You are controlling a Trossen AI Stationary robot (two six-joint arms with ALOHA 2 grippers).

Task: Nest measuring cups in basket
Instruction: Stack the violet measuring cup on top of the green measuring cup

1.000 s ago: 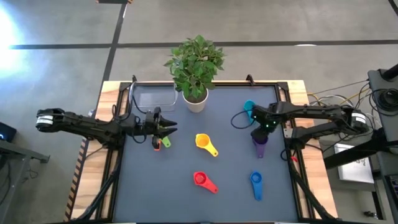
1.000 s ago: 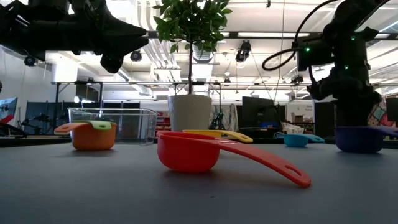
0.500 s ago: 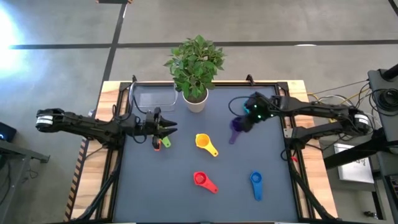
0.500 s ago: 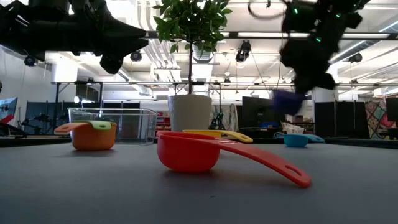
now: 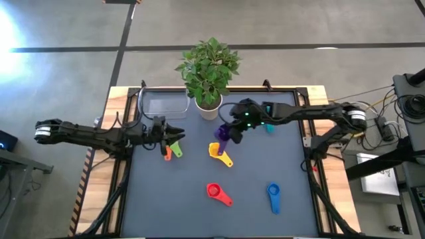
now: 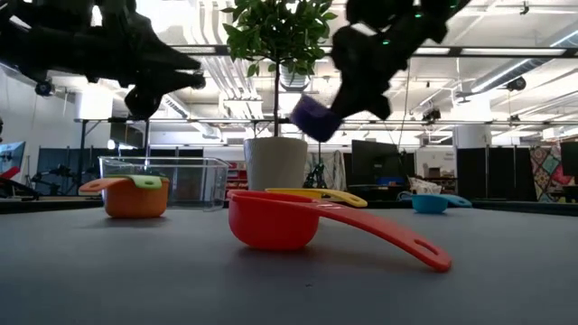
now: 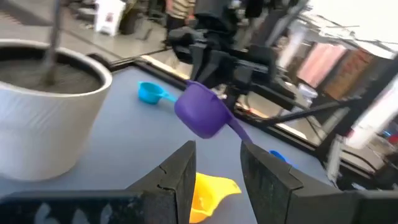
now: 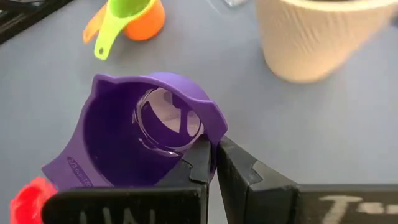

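The right gripper point(image 5: 229, 132) grips the purple cup point(image 5: 224, 135) aloft — just above the yellow cup point(image 5: 216, 151), near the plant pot point(image 5: 208, 107). The left gripper point(image 5: 174, 137) hangs parted over the orange cup point(image 5: 167, 153) — green cup point(image 6: 145, 181) nested inside.

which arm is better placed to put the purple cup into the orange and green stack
The right. Its right gripper is shut on the purple cup, lifted above the yellow cup and not far from the green cup nested in the orange cup. The left gripper hovers open over that stack, holding nothing.
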